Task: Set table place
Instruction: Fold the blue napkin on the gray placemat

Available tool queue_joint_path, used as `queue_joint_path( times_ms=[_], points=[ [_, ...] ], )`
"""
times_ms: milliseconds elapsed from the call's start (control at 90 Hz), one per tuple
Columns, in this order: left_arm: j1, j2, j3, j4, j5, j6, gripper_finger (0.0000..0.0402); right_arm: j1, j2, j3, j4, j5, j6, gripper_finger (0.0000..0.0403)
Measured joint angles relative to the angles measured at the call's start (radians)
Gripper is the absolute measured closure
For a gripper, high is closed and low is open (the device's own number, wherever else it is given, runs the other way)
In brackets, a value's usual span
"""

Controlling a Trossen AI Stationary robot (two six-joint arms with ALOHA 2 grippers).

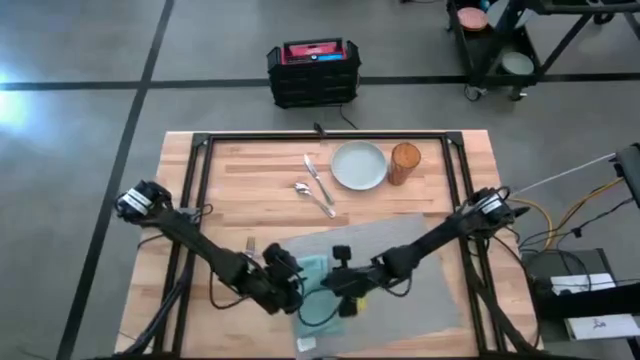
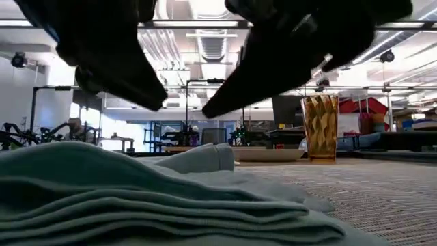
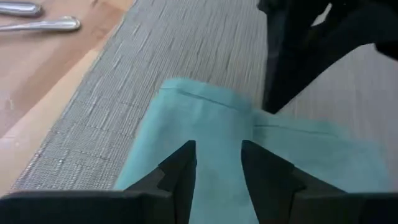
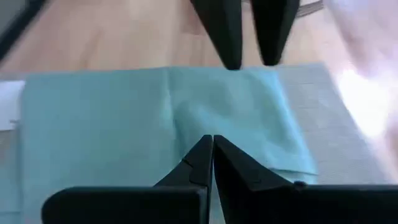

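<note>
The teal napkin (image 1: 318, 298) lies folded in several layers on the left part of the grey placemat (image 1: 420, 270), on the wooden table (image 1: 240, 200). Both grippers hover just above it, tips facing each other. My left gripper (image 3: 219, 163) is narrowly open over the napkin (image 3: 205, 118). My right gripper (image 4: 212, 142) is shut over the napkin (image 4: 112, 106). In the low view both dark grippers stand clear above the cloth (image 2: 102, 184). The knife and spoon (image 1: 317, 186), the pale plate (image 1: 358, 165) and the amber glass (image 1: 404, 163) rest on the table's far part; the fork lies nearer, by the left arm.
The black metal frame (image 1: 200, 190) runs around the table's work area. A black crate (image 1: 313, 72) stands on the floor beyond the far edge. Bare placemat (image 3: 186, 43) stretches to the right of the napkin.
</note>
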Motion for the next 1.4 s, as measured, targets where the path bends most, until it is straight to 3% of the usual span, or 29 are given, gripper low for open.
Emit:
queue_joint_path(
  times_ms=[156,300,411,756,1000,1400],
  points=[
    [0.042,0.066,0.000,0.086,0.012,0.052,0.0287,0.025,-0.001,-0.064,0.098,-0.034,0.026,0.0403],
    [0.087,0.136,-0.001,0.241,0.131,0.174,0.0287,0.047,0.025,-0.079,0.141,-0.038,0.061,0.0403],
    [0.104,0.157,-0.001,0.281,0.127,0.206,0.0287,0.061,0.066,-0.070,0.198,-0.045,0.063,0.0403],
    [0.149,0.192,-0.003,0.261,0.056,0.256,0.0287,0.068,0.202,0.010,0.217,-0.065,0.062,0.0403],
    [0.157,0.265,0.003,0.241,0.035,0.203,0.0287,0.071,0.203,0.011,0.204,-0.071,0.063,0.0403],
    [0.159,0.228,-0.002,0.143,-0.046,0.179,0.0288,0.083,0.204,0.012,0.185,-0.065,0.061,0.0403]
  ],
)
